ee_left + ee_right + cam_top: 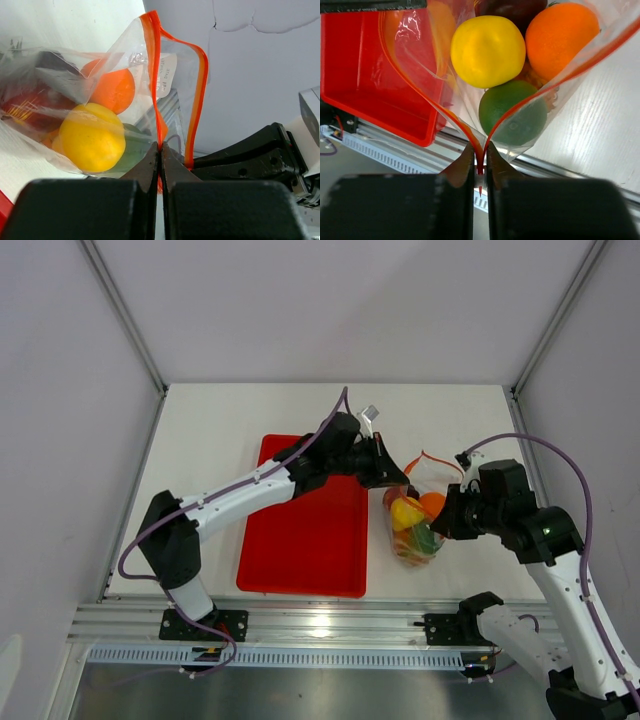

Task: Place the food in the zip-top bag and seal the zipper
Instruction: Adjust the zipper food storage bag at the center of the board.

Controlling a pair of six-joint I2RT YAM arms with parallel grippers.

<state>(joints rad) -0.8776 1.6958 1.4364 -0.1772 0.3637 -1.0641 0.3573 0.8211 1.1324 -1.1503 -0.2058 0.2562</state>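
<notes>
Fruit (405, 512) is seen already inside the bag (412, 552), which is held just right of the tray (300, 560), between the two arms. One side of the bag's mouth is clamped flat, partway along, between the fingers of the left gripper (160, 150). One end of the zipper is clamped in the same way by the right gripper (480, 152), and nothing else is caught in either.

From the corner pinched by the right gripper the two halves of the strip are seen to part into a V, so the mouth is judged to be unsealed along its middle. The long axis of the strip is laid from the free corner, at the far side of the mouth, to the right fingers, nearer the bases. The yellow, orange, green and dark red pieces are bunched in the body of the bag, beyond both sets of fingertips. Whether the bag is rested on the table cannot be told.

The coming move is taken to turn on that axis: the ends could be drawn apart along it once both are held, or one pinch slid toward the other. Neither arm is favoured by nearness, since both are on the strip.
</notes>
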